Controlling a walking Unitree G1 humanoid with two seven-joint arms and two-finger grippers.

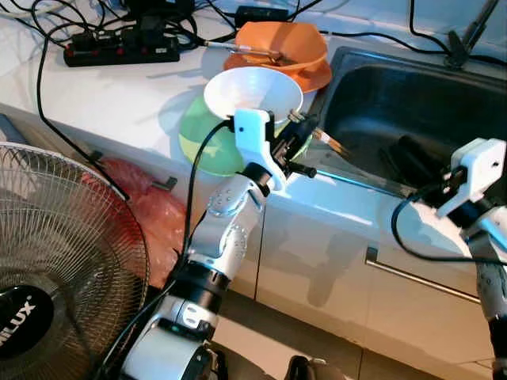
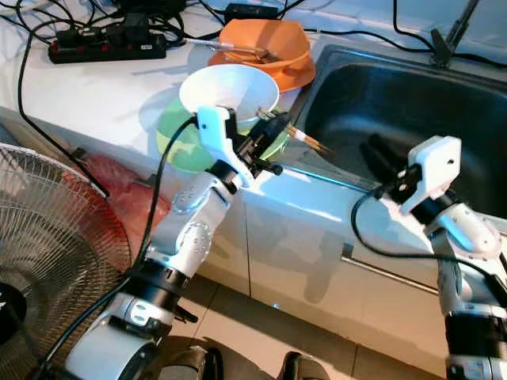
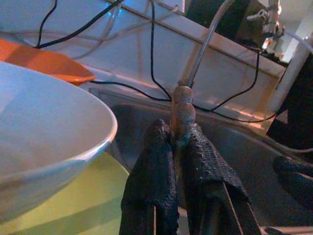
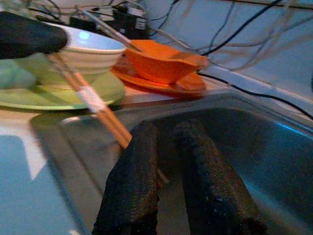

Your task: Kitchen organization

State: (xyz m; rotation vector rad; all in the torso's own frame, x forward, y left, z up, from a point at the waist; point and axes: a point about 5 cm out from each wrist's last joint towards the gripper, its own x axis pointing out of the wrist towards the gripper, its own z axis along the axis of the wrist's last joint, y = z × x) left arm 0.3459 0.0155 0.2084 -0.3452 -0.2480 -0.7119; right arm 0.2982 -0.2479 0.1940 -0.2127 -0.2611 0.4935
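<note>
Left gripper (image 1: 305, 136) is up at the counter (image 1: 119, 95) edge, jaws pinched tight on a pair of wooden chopsticks (image 2: 305, 139), held near one end. The free ends stick out over the rim of the steel sink (image 2: 372, 87). Just beside the gripper: a white bowl (image 1: 252, 91) stacked on a green plate (image 1: 198, 142); behind that, an orange bowl (image 1: 281, 43) on an orange plate with another utensil lying in it.

Right gripper (image 2: 379, 162) is held level above the sink, jaws a narrow gap apart, holding nothing.

Chopsticks look light, thin and stiff, smooth wood, so likely to slip or swivel in a two-finger pinch; a grip nearer mid-length, both sticks together, would probably steady them. The bowls look fragile, so go easy near them.

A power strip (image 1: 123, 47) and cables sit at the back of the counter, and a fan (image 1: 55, 261) stands on the floor.
</note>
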